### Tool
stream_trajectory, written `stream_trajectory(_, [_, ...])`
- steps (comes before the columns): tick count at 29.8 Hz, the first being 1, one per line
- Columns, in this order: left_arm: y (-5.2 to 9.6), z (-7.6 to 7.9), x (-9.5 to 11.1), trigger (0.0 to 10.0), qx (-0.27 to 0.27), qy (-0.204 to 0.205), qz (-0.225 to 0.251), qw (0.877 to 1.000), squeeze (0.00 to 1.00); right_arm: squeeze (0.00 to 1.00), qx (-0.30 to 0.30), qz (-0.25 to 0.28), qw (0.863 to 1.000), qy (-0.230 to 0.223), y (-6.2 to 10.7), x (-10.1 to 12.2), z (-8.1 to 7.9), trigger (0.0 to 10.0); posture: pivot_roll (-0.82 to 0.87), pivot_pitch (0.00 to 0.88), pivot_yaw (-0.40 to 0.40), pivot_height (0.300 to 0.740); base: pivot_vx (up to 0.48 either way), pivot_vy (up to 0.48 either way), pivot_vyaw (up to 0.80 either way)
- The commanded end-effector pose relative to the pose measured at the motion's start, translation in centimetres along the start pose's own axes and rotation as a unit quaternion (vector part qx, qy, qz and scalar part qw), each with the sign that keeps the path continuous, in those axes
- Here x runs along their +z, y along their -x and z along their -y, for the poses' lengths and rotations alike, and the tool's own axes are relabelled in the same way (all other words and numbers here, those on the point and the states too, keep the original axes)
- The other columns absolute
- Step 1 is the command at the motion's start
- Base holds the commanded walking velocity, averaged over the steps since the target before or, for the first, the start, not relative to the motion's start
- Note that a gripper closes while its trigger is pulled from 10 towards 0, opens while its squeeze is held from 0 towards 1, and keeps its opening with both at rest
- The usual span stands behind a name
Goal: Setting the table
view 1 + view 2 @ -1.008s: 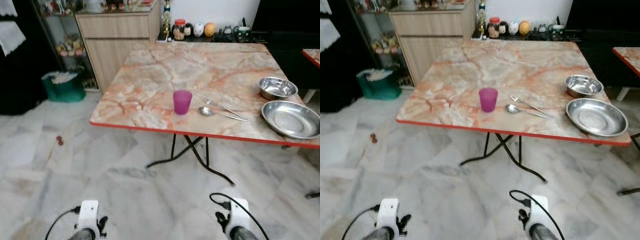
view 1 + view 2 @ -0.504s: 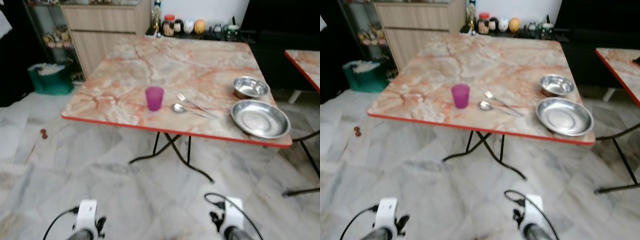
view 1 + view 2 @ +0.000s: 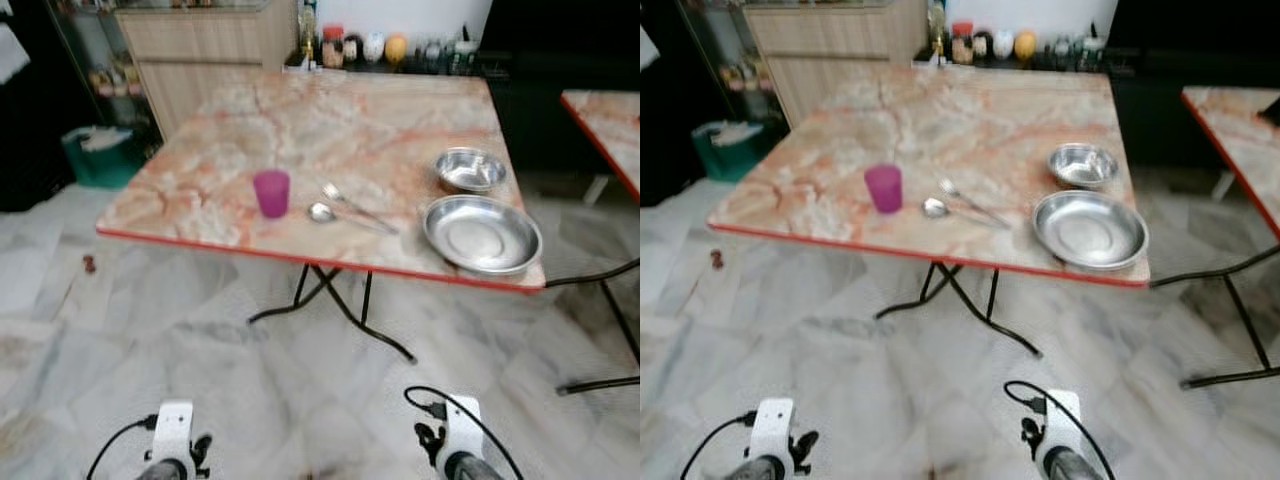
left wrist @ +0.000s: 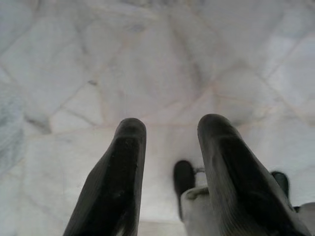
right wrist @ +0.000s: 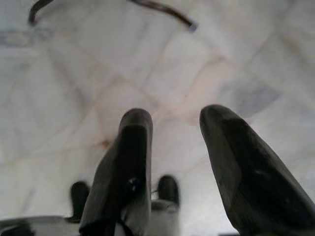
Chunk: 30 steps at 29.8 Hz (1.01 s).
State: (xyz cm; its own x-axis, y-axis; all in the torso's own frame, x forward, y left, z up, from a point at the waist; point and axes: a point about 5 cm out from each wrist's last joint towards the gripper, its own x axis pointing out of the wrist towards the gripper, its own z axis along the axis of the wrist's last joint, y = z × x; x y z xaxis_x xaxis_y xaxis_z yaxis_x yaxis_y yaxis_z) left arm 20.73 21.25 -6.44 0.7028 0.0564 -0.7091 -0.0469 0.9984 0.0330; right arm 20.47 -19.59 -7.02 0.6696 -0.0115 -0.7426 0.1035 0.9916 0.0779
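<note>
A marble-patterned table [image 3: 330,120] with a red edge stands ahead of me. On it are a magenta cup [image 3: 271,193], a spoon [image 3: 322,212] and a fork [image 3: 352,205] lying side by side, a small steel bowl [image 3: 469,169] and a wide steel plate [image 3: 482,234] near the right corner. Both arms hang low over the floor. My left gripper [image 4: 167,129] is open, with nothing between its fingers. My right gripper [image 5: 174,122] is open too, pointing at the floor tiles.
Pale marble floor tiles [image 3: 200,350] lie between me and the table. A wooden cabinet [image 3: 200,50] and a green bin [image 3: 100,155] stand at the back left. Jars [image 3: 332,45] line a dark shelf behind the table. A second table's corner [image 3: 605,120] is at the right.
The camera has turned: the whole scene has slid left in the picture, and more of the second table at the right has come into sight. Nothing on the table has moved.
</note>
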Motion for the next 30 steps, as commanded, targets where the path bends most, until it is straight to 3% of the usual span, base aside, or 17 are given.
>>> stream_trajectory(1, [0.2,-0.5,-0.5,10.0,0.007,-0.001,-0.012,1.000,0.00,0.00,0.012,0.021,1.000,0.007,-0.3,1.0,-0.8,10.0,-0.06,0.000,0.021,0.740,0.000,0.000,0.00])
stream_trajectory(4, [0.2,-0.5,-0.5,10.0,0.006,0.000,-0.012,1.000,0.00,0.00,0.015,0.032,0.999,0.012,-0.3,1.5,-1.0,10.0,-0.06,0.000,0.019,0.740,0.000,0.000,0.00])
stream_trajectory(12, [0.2,-0.4,-0.5,10.0,0.005,0.003,-0.011,1.000,0.00,0.00,0.028,0.123,0.991,0.036,-0.3,4.8,-1.0,10.0,-0.06,0.000,0.009,0.740,0.000,0.000,0.00])
stream_trajectory(18, [0.3,-0.6,-0.7,10.0,0.008,0.007,-0.013,1.000,0.00,0.00,0.035,0.208,0.976,0.050,0.5,6.3,-0.6,10.0,-0.07,0.000,0.010,0.740,0.000,0.000,0.00])
stream_trajectory(22, [0.3,-0.8,-0.8,10.0,0.007,0.006,-0.011,1.000,0.00,0.00,0.057,0.257,0.962,0.077,1.6,6.8,-1.0,10.0,-0.08,0.000,0.012,0.740,0.000,0.000,0.00])
stream_trajectory(30, [0.2,-0.9,-0.5,10.0,0.010,0.006,-0.005,1.000,0.00,0.00,0.042,0.330,0.939,0.090,4.7,8.4,-0.7,10.0,-0.09,0.000,0.012,0.740,0.000,0.000,0.00])
